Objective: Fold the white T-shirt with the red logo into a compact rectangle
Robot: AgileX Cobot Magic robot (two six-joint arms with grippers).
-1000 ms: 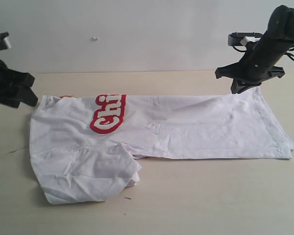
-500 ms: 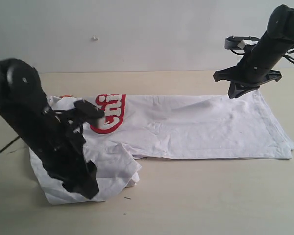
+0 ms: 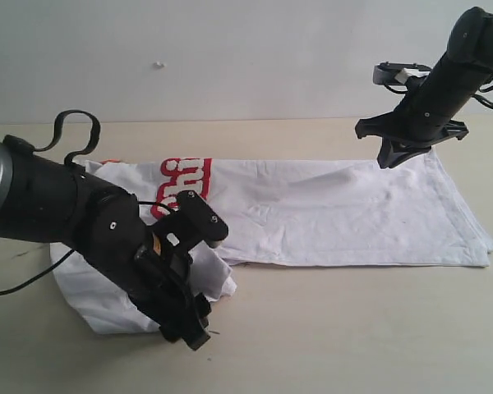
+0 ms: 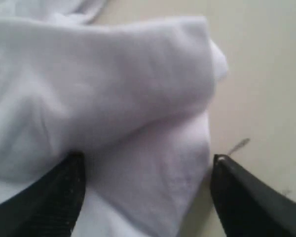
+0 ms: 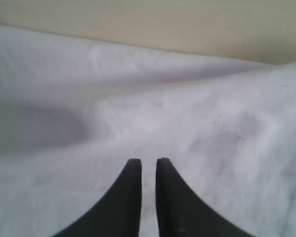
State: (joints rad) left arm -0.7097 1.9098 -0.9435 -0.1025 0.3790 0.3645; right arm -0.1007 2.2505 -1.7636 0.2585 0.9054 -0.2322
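Pale tabletop (image 3: 329,328) beneath a plain whitish wall (image 3: 230,49) carries the white T-shirt (image 3: 337,213), which lies flat and folded lengthwise into a long band that runs from the left of the exterior view to the right. Its hem end lies at the right, and its bulkier shoulder end is bunched at the left. The red logo (image 3: 185,176) sits on the far edge of the band, left of centre. Only part of its red-outlined white lettering shows, the rest being tucked under the fold or hidden behind the arm. The left gripper (image 3: 208,287) is low over the near-left part of the garment, where a loose sleeve flap (image 3: 218,275) juts toward the front of the table. Its jaws stand wide apart, and in the left wrist view the gripper (image 4: 148,159) has one black finger (image 4: 54,197) on the cloth and the other (image 4: 246,202) just past the flap's edge, over bare table, with rumpled white fabric lying between them. A black cable (image 3: 74,131) loops up behind that arm. Well apart from it, the right gripper (image 3: 388,160) hangs at the shirt's far edge near the hem end, tips pointing down at the cloth. The right wrist view shows this gripper (image 5: 147,165) with its two dark fingers (image 5: 126,197) drawn almost together. Only a thin slit is left between them, and no fabric is visibly caught in it.
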